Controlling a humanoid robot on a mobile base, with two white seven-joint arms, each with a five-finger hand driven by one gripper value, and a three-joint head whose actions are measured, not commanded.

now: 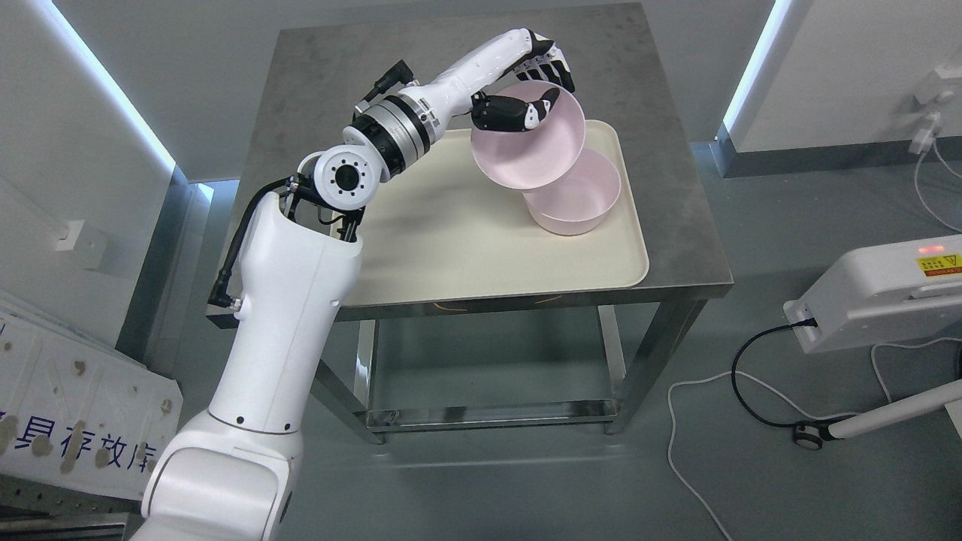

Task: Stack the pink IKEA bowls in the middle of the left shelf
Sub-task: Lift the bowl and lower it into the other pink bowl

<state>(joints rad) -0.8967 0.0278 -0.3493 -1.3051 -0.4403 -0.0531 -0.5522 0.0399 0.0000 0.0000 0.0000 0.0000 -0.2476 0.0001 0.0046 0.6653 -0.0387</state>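
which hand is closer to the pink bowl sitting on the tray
Left. The left hand holds a tilted pink bowl just above the bowl on the tray. The right hand is out of view.

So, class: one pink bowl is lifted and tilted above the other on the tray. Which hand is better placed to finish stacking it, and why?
Left. The left hand already grips the tilted bowl by its rim, directly above the lower bowl on the tray. No right arm is in view.

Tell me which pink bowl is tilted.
The upper pink plastic bowl, gripped at its rim by the left hand, is tilted; the lower pink bowl sits flat on the cream tray.
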